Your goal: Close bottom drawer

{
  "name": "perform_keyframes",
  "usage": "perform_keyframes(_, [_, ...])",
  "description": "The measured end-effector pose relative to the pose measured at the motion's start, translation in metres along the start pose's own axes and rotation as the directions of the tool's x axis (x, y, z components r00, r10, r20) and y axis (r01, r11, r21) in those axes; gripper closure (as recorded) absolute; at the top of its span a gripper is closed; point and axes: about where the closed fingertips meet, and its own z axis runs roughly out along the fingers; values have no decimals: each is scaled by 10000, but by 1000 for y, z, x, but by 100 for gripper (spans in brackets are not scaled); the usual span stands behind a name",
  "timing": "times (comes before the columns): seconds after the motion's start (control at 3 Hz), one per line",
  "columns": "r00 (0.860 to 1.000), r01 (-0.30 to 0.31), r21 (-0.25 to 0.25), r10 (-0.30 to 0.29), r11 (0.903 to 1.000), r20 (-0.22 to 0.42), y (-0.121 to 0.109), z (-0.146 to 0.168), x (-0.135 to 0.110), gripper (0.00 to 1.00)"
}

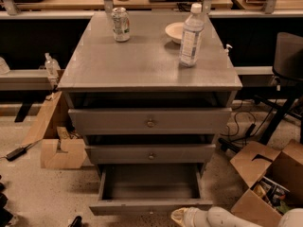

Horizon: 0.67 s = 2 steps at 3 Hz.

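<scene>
Open bottom drawer, end effector apparently beside its front

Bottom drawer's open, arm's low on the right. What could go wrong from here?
The claw sits at the bottom drawer front, right of centre; an off-centre push may skew and jam it. The arm lies near the box and could snag it.
</scene>
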Motion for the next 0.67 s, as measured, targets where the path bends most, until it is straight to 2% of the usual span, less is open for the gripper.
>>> perform_keyframes(0.33, [10000,-1,-1,1,10000,0,0,0,0,100])
perform_keyframes(0.67, [9995,-285,-352,280,9990,-156,33,-4,12,100])
